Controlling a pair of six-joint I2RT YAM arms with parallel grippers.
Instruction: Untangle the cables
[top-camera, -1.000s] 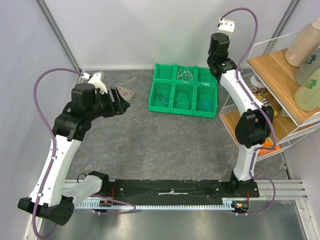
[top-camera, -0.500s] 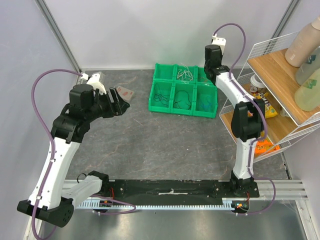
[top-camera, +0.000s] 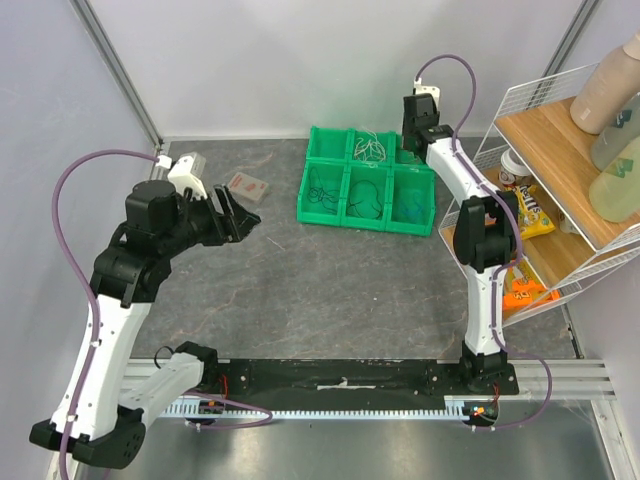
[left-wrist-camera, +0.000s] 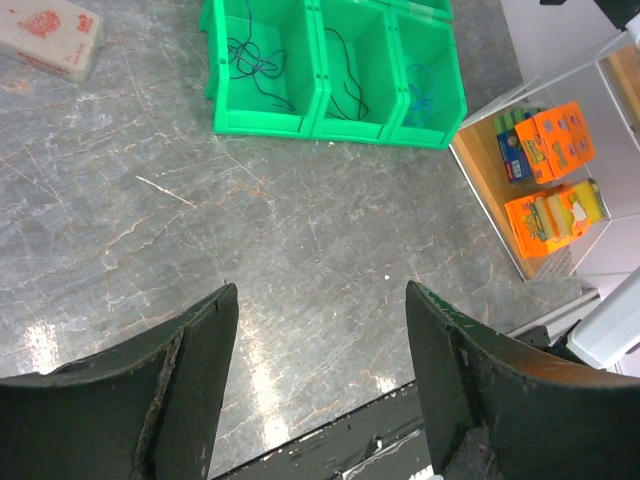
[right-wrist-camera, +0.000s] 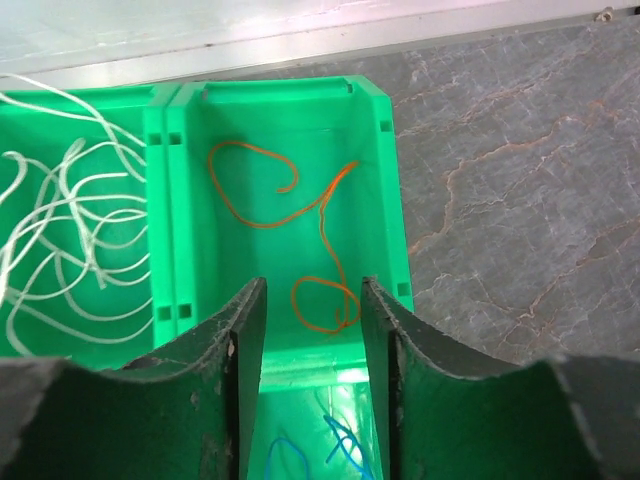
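The cables lie sorted in a green six-compartment bin (top-camera: 345, 196). In the right wrist view a red-orange cable (right-wrist-camera: 325, 215) loops on the floor of the back right compartment. White cables (right-wrist-camera: 60, 240) fill the compartment to its left, and a blue cable (right-wrist-camera: 340, 440) lies in the one in front. My right gripper (right-wrist-camera: 312, 290) hangs open just above the red-orange cable, with nothing between its fingers. The left wrist view shows black cables (left-wrist-camera: 250, 60) and the blue cable (left-wrist-camera: 420, 85) in the front row. My left gripper (left-wrist-camera: 320, 295) stands wide open and empty above the bare table, well left of the bin (left-wrist-camera: 300, 125).
A small pale box (top-camera: 246, 185) lies on the table beside the left gripper (top-camera: 232, 212). A wire shelf (top-camera: 560, 180) with bottles and orange snack packs (left-wrist-camera: 555, 215) stands close to the right arm. Walls close in the back and left.
The right arm has swung left and forward over the bin's back right compartment, and its jaws have parted. The left arm has shifted slightly, its gripper still open.
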